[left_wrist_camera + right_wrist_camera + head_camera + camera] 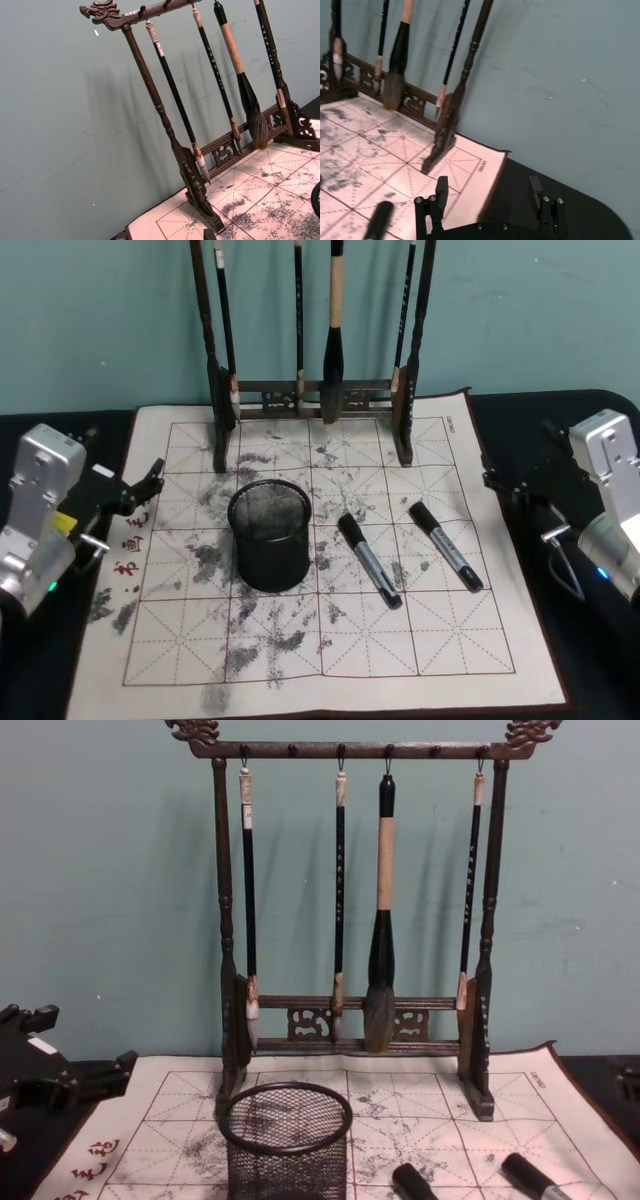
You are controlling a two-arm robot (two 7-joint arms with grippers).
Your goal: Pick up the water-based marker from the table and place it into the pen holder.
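Two water-based markers with black caps and grey barrels lie on the ink-stained practice mat [300, 640]. One marker [368, 560] lies just right of the pen holder. The other marker [446, 546] lies farther right, and its cap end [379, 220] shows in the right wrist view. The pen holder [268, 535], a round black mesh cup [287, 1140], stands upright near the mat's middle with nothing in it. My left gripper [148, 485] hovers open at the mat's left edge. At the mat's right edge my right gripper [488, 182] is also open, with nothing between its fingers.
A tall dark wooden brush rack [350, 1020] with dragon-head ends and several hanging brushes stands at the back of the mat [310, 400], against a teal wall. A black table top [590, 660] surrounds the mat.
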